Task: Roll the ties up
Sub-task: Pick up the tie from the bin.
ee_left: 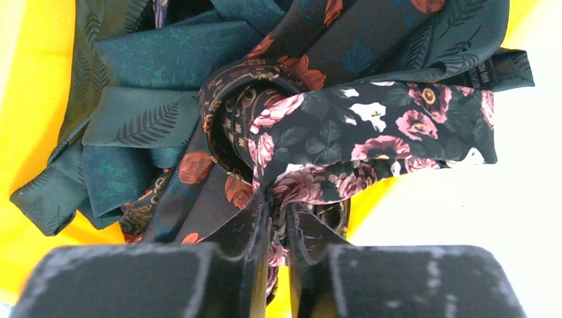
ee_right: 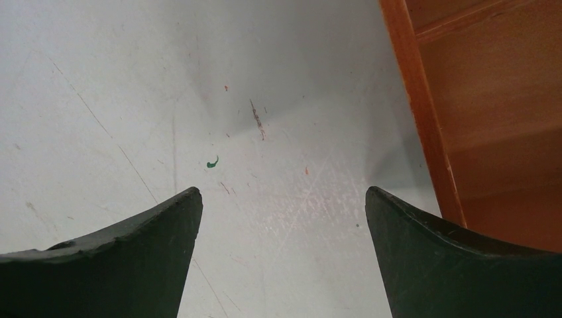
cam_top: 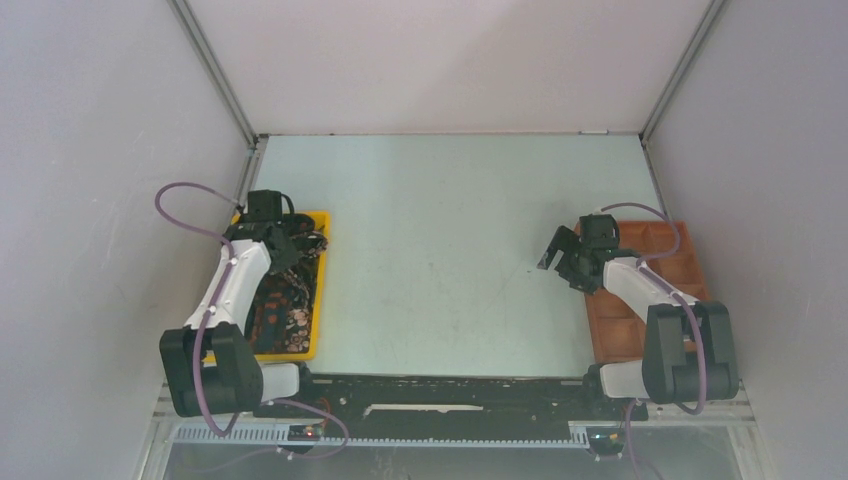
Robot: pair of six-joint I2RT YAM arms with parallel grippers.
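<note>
The ties (ee_left: 199, 79) lie heaped in a yellow tray (cam_top: 318, 300) at the left edge of the worktop (cam_top: 440, 260). How many there are cannot be counted, since they overlap and the left wrist view cuts them off at the top. From above, the left arm (cam_top: 235, 285) hides much of the heap. The left jaws stand narrow, pinching a fold of a pink-flowered tie (ee_left: 384, 126), their tips buried in cloth. The right jaws gape wide over bare worktop, holding nothing, just beside a wooden tray (ee_right: 490, 99) that is mostly cut off there.
</note>
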